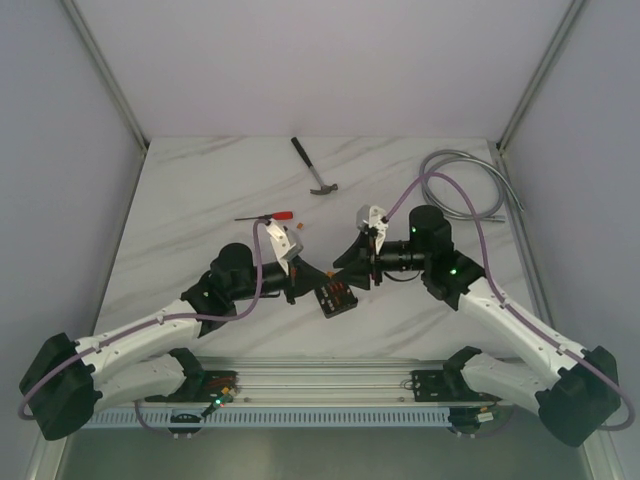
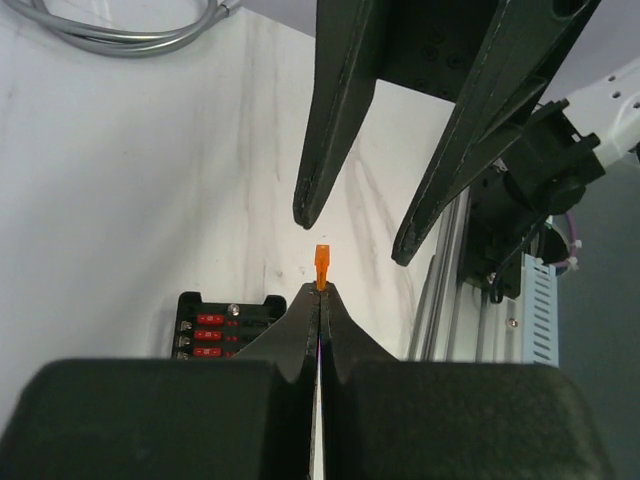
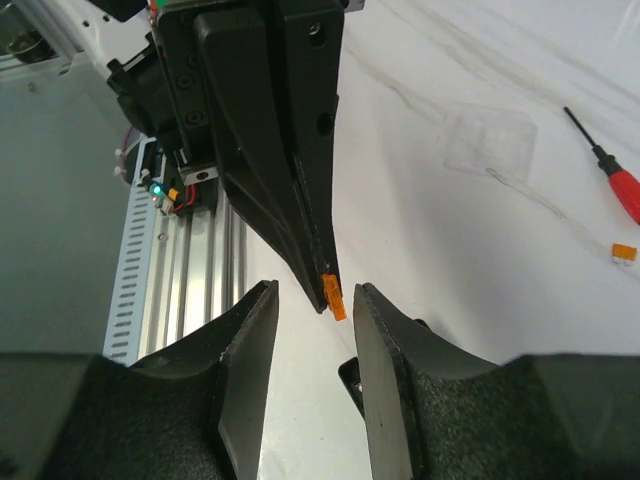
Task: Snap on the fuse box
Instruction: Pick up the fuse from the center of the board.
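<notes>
fuse box (image 2: 225,325) on table (image 2: 120,180) just beside l pincer (image 2: 320,292), which grips orange fuse (image 2: 321,268)

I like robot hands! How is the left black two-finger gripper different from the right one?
The left black two-finger gripper is shut; the right black two-finger gripper is open. The left gripper pinches a tiny orange fuse at its tip; the right gripper holds nothing. Both are black and point at each other.
</notes>
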You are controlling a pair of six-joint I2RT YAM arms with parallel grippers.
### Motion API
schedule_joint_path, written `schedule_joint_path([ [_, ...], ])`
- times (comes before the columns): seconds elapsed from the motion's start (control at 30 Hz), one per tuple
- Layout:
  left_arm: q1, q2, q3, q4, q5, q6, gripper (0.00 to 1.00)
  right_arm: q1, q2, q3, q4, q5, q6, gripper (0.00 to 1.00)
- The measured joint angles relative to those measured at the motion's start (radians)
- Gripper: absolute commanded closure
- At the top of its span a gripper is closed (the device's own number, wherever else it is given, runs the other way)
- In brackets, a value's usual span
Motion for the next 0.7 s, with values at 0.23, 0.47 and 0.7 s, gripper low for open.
schedule_joint_path([
  [0.23, 0.000, 0.000, 0.003, 0.006, 0.051, -0.001, 1.00, 0.000, 0.021, 0.000, -0.024, -0.062, -0.031, 0.65],
  [0.47, 0.000, 0.008, 0.011, 0.024, 0.097, -0.002, 1.00, 0.000, 0.043, 0.000, -0.039, -0.086, -0.047, 0.78],
  [0.7, 0.001, 0.016, 0.012, 0.025, 0.113, -0.003, 1.00, -0.005, 0.045, 0.000, -0.050, -0.100, -0.056, 0.82],
])
